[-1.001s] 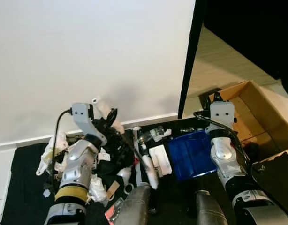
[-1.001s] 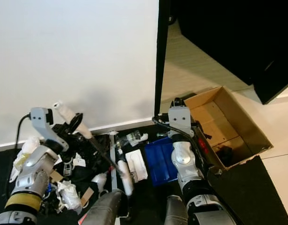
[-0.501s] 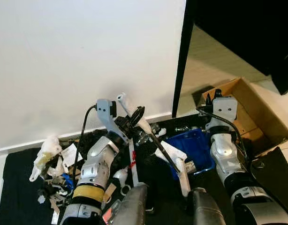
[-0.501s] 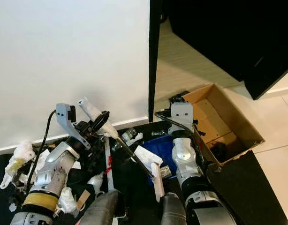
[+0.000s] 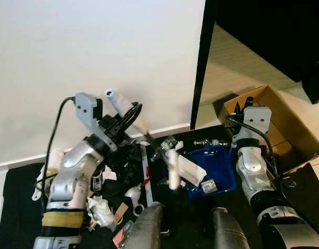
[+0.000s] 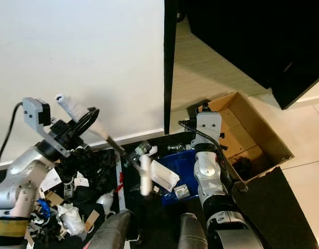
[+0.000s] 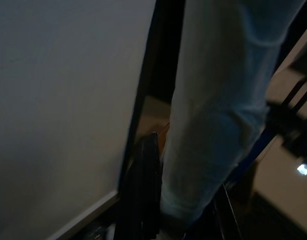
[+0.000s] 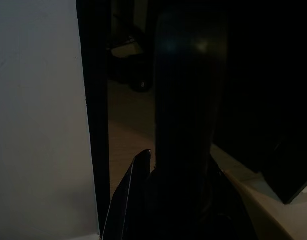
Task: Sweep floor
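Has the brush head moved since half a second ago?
Yes. The brush head swung toward the robot's left, from the blue dustpan's near edge to just off its left side.

The blue dustpan (image 5: 217, 167) looked like shiny smooth plastic. The box (image 5: 285, 120) was plain brown cardboard. The scraps (image 5: 101, 208) were mixed plastic, paper and cardboard on a matt black mat (image 5: 19, 207).

No legible text, label, brand or number anywhere.

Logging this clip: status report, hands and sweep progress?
Left hand shut on white brush handle. Right hand gripping blue dustpan. Mixed scraps heaped on black mat; cardboard box beside.
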